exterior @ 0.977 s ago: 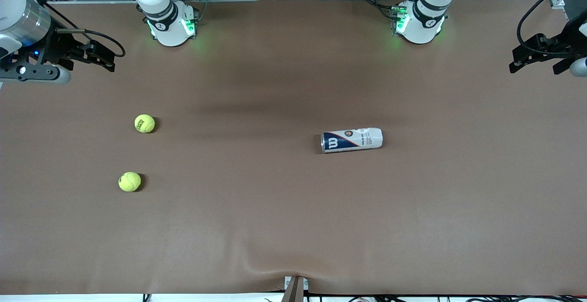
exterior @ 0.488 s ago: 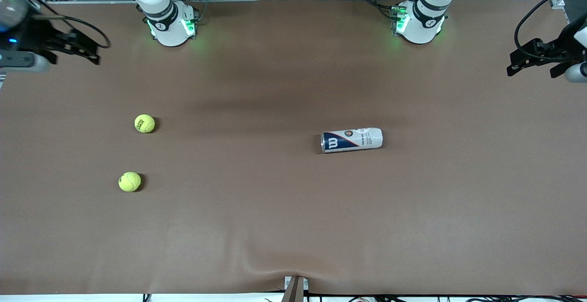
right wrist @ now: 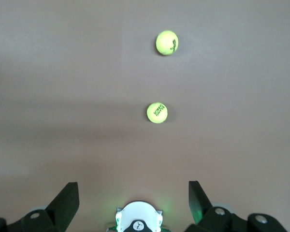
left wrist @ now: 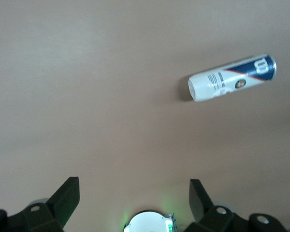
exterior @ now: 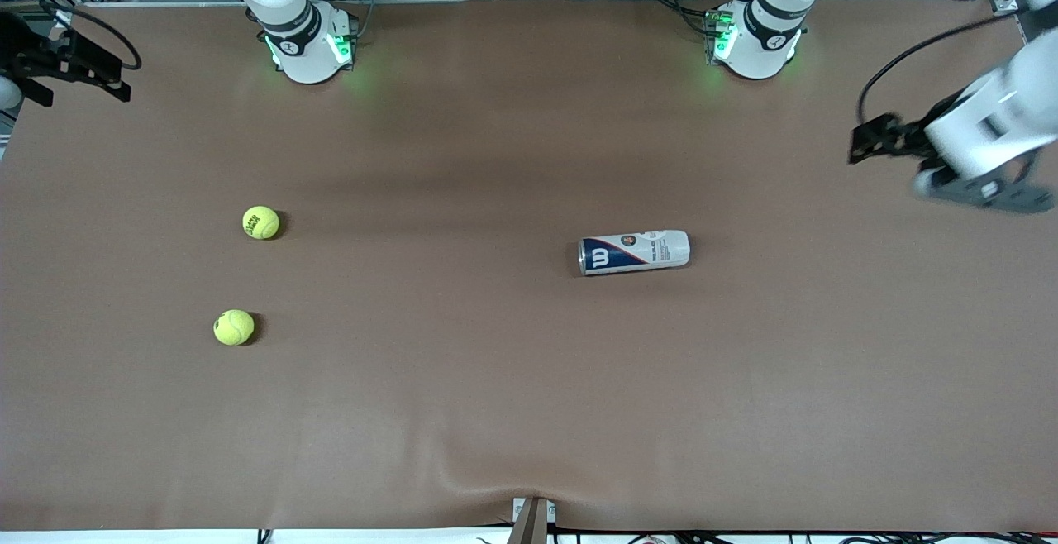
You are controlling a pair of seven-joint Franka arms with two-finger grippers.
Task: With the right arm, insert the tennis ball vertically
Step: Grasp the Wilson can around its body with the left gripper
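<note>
Two yellow tennis balls lie on the brown table toward the right arm's end: one (exterior: 260, 222) (right wrist: 157, 112) closer to the bases, the other (exterior: 234, 327) (right wrist: 166, 42) nearer the front camera. A white-and-blue ball can (exterior: 634, 252) (left wrist: 232, 77) lies on its side near the table's middle, toward the left arm's end. My right gripper (exterior: 111, 81) (right wrist: 133, 191) hangs open and empty over the table's edge at its own end, well apart from both balls. My left gripper (exterior: 864, 145) (left wrist: 133, 188) is open and empty in the air over its end of the table, apart from the can.
The two arm bases (exterior: 310, 44) (exterior: 752, 40) stand along the table edge farthest from the front camera. A small clamp (exterior: 533, 515) sits at the table edge nearest that camera. Cables and racks lie past the bases.
My right gripper has drawn back toward its end's table edge and the bases. My left gripper has swung in over the table toward the can. Balls and can have not moved.
</note>
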